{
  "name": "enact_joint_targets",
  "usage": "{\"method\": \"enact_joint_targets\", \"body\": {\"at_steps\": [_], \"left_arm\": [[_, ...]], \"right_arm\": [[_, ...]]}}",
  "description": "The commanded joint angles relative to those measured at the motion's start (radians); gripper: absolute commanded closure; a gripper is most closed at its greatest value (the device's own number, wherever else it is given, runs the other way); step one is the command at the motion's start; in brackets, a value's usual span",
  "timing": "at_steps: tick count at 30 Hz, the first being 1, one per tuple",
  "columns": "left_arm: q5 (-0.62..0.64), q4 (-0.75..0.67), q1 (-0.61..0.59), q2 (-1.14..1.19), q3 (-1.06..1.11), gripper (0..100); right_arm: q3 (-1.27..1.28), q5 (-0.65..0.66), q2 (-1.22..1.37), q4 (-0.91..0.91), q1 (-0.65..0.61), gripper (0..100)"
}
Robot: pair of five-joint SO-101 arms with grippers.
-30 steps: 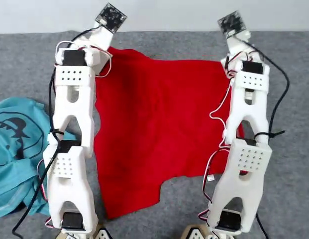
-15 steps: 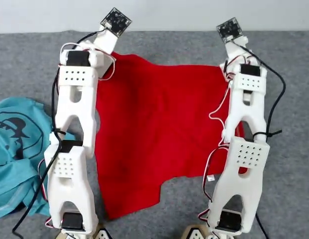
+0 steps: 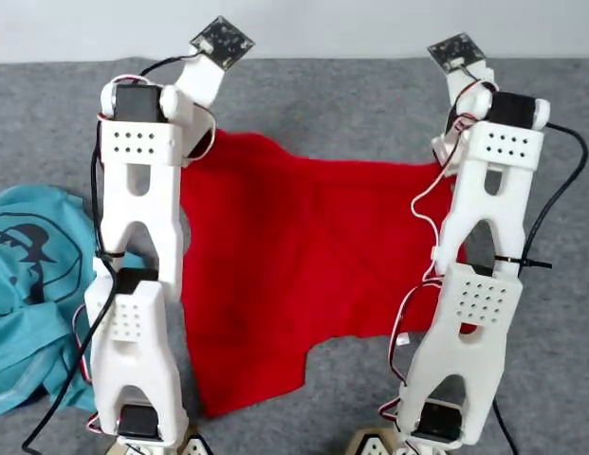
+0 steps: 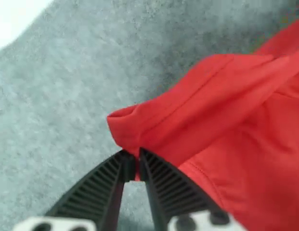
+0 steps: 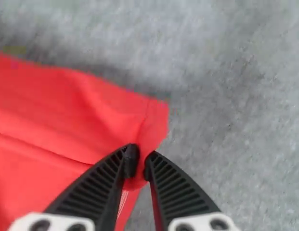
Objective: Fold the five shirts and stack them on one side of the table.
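Red shirt (image 3: 294,275) lies spread on the table (image 3: 370,95) between your pincers. The left pincer (image 4: 131,166) and right pincer (image 5: 138,163) each pinch a far corner, its far edge running straight between them.

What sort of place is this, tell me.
Likely a robot bench for folding laundry: grey-covered table, left gripper and right gripper each pinching the red shirt, teal shirt heaped aside.
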Motion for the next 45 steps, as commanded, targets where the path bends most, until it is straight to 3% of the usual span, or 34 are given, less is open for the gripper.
{"method": "enact_joint_targets", "body": {"at_steps": [1, 6, 16, 25, 32, 41, 45], "left_arm": [[-0.072, 0.032, 0.008, -0.158, 0.173, 100], [-0.150, 0.031, 0.035, -0.399, 0.555, 100], [-0.242, 0.029, 0.071, -0.779, 1.099, 100], [-0.244, 0.029, 0.078, -0.965, 1.353, 100], [-0.242, 0.031, 0.083, -1.096, 1.511, 100], [-0.239, 0.026, 0.315, -1.297, 1.696, 99], [-0.238, 0.026, 0.290, -1.316, 1.701, 96]], "right_arm": [[-0.054, 0.020, -0.088, 0.067, 0.027, 99.0], [0.087, 0.026, -0.171, 0.067, 0.064, 99.0], [0.671, 0.069, -0.513, 0.064, 0.081, 99.0], [1.005, 0.153, -0.684, 0.061, 0.097, 99.0], [1.063, 0.226, -0.697, 0.056, 0.185, 99.0], [1.068, 0.253, -0.696, 0.033, 0.211, 99.0], [1.068, 0.253, -0.700, 0.038, 0.208, 95.4]]}}
